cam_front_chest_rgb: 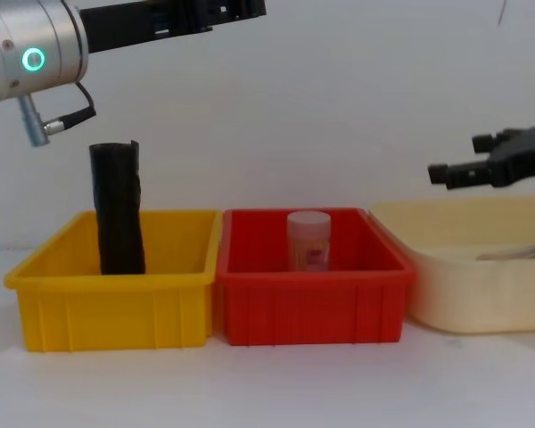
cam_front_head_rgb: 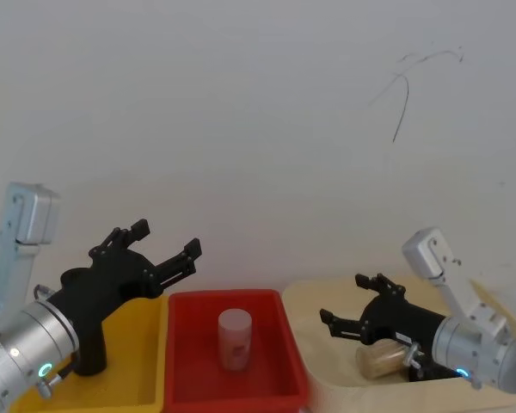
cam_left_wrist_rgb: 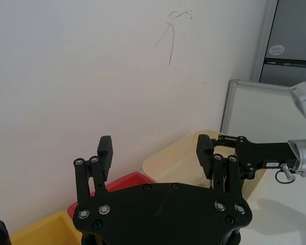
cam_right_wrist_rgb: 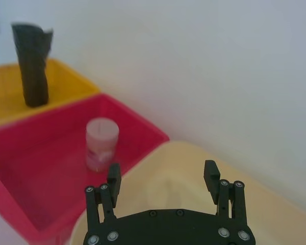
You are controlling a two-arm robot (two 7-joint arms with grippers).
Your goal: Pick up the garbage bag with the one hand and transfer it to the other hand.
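The garbage bag (cam_front_chest_rgb: 118,209), a black glossy roll, stands upright in the yellow bin (cam_front_chest_rgb: 116,285); it also shows in the right wrist view (cam_right_wrist_rgb: 33,64) and under my left arm in the head view (cam_front_head_rgb: 89,348). My left gripper (cam_front_head_rgb: 165,239) hangs open and empty well above the roll, its fingers pointing forward and to the right (cam_front_chest_rgb: 241,9) (cam_left_wrist_rgb: 154,148). Over the beige tub (cam_front_chest_rgb: 464,294), my right gripper (cam_front_head_rgb: 344,298) is open and empty, pointing left (cam_front_chest_rgb: 455,158) (cam_right_wrist_rgb: 162,172).
A red bin (cam_front_chest_rgb: 312,294) between the yellow bin and the tub holds an upright pale jar (cam_front_chest_rgb: 308,239). Another jar (cam_front_head_rgb: 383,357) lies in the tub below my right wrist. A white wall stands close behind the bins.
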